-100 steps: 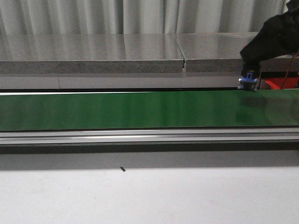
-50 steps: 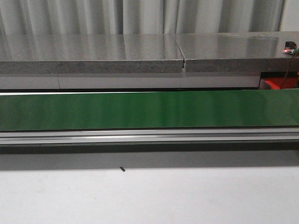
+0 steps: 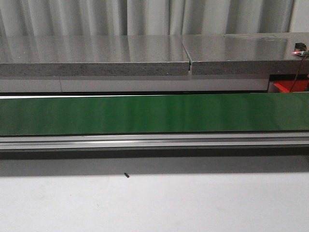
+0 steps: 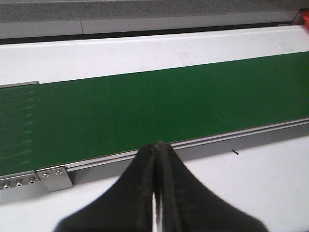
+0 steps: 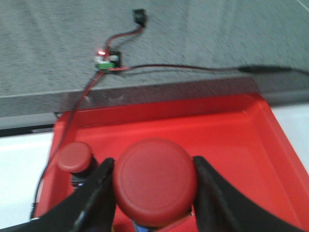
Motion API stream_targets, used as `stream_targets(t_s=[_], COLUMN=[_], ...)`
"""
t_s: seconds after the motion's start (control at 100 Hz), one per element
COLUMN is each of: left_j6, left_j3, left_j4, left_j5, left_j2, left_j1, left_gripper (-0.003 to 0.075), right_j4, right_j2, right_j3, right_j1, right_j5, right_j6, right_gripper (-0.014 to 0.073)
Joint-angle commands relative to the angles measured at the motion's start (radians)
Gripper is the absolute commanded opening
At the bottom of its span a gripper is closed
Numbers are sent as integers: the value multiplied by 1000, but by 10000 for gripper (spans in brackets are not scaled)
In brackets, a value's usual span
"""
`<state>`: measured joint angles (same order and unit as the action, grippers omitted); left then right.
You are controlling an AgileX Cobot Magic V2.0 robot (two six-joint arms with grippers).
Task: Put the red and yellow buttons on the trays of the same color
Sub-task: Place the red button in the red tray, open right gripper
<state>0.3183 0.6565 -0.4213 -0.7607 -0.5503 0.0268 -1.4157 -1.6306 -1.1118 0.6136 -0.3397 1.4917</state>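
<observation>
In the right wrist view my right gripper (image 5: 154, 181) is shut on a red button (image 5: 155, 181), its fingers (image 5: 99, 193) pressing both sides of the round cap, above the red tray (image 5: 231, 135). A second red button (image 5: 75, 157) stands in the tray beside it. A corner of the red tray (image 3: 288, 86) shows at the far right of the front view. My left gripper (image 4: 157, 147) is shut with nothing in it, over the white table near the belt's rail. No yellow button or yellow tray is in view.
A green conveyor belt (image 3: 145, 114) with a metal rail (image 3: 145, 141) crosses the scene, and a grey stone ledge (image 3: 96, 53) lies behind it. A small circuit board (image 5: 106, 59) with a lit red light and wires lies on the ledge past the tray.
The right arm stood over the belt's right end earlier; it has since left the front view to the right. The belt looks the same.
</observation>
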Motion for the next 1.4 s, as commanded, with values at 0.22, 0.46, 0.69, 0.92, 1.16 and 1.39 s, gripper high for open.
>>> stream_targets(t_s=[0.22,0.46,0.69,0.92,1.16,1.39], left_j6=[-6,-6,-6,-6,-6,-6], left_j3=[27,27,27,27,27,27], left_j4=[-24,-24,-24,-24,-24,-24], left_j5=[56,56,56,56,56,56], left_j2=[0,0,0,0,0,0], left_j1=[8,8,8,8,8,8], left_gripper=[-20,-20,-20,-20,-20,-20], right_j4=[-57,-102,-233,-266,-265,-265], right_j2=[-89,-183,-240,-277,-281,-280], right_j3=[-35,-36,-48,-86,-86,-86], right_j1=[12,12,12,12,12,14], right_j5=[10,19,15,3,-69,-97], right_j6=[11,63,186,210,246,260], right_gripper=[131,131,131,131,202,536])
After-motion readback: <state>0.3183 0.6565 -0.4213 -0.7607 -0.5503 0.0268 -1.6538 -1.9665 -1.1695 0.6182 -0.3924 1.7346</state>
